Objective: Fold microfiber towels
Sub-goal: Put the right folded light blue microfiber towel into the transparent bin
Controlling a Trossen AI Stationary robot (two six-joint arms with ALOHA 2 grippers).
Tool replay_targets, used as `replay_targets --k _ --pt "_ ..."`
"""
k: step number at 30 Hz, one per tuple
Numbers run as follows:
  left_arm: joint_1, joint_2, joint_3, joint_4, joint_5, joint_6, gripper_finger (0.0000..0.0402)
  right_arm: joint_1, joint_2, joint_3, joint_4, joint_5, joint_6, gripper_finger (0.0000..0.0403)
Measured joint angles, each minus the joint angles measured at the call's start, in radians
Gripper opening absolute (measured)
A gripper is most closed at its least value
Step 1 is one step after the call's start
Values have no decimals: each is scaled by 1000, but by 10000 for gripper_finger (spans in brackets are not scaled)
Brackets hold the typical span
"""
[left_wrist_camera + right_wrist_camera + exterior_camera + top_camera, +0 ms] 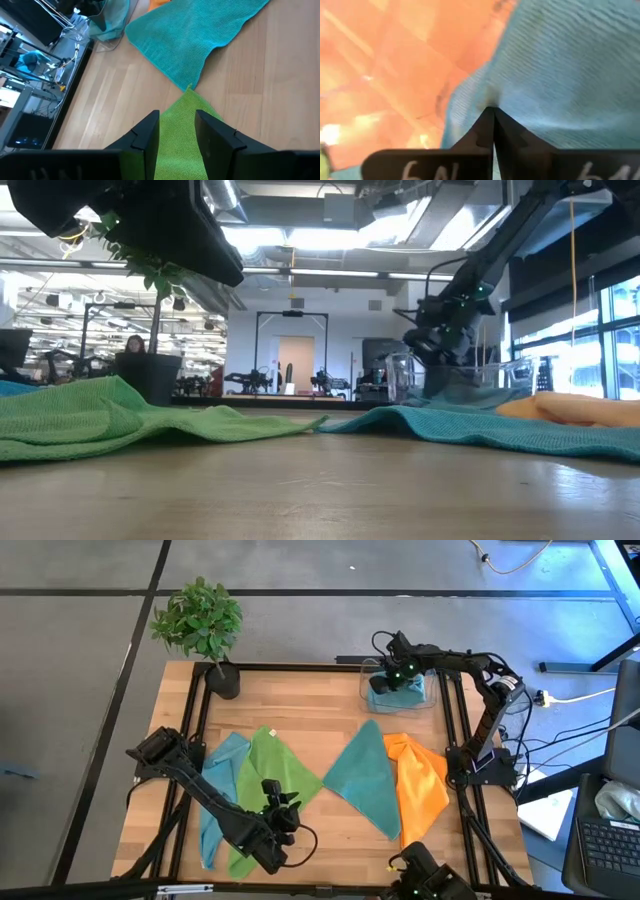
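Right gripper [392, 677] reached into the clear bin [432, 695], jaws shut and empty over a light blue towel [388, 688]. Left gripper [176, 131] hovered, jaws apart and empty, over the lime green towel [268, 775].

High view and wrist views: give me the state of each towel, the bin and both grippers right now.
Lime green towel: spread flat.
Teal towel: spread flat.
Orange towel: spread, rumpled.
Light blue towel: partly under green.
Second light blue towel: in clear bin.
Left gripper: open, over green.
Right gripper: shut, empty, over cloth.

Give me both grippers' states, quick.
Left gripper: open, above the green towel, holding nothing.
Right gripper: shut and empty, over the light blue towel in the bin.
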Motion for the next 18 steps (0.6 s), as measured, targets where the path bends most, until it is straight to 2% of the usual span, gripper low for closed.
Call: replay_targets --k 8,14,16,18 --pt "0 0 0 0 0 0 117 -10 -14 0 12 -94 -34 20" --pt "0 0 0 0 0 0 117 -21 -100 70 -83 -120 -188 5" --pt "0 0 0 0 -2 0 117 -19 -135 115 -155 -53 -273 6" --pt "0 0 0 0 -2 0 117 -3 -164 155 -247 106 -380 9"
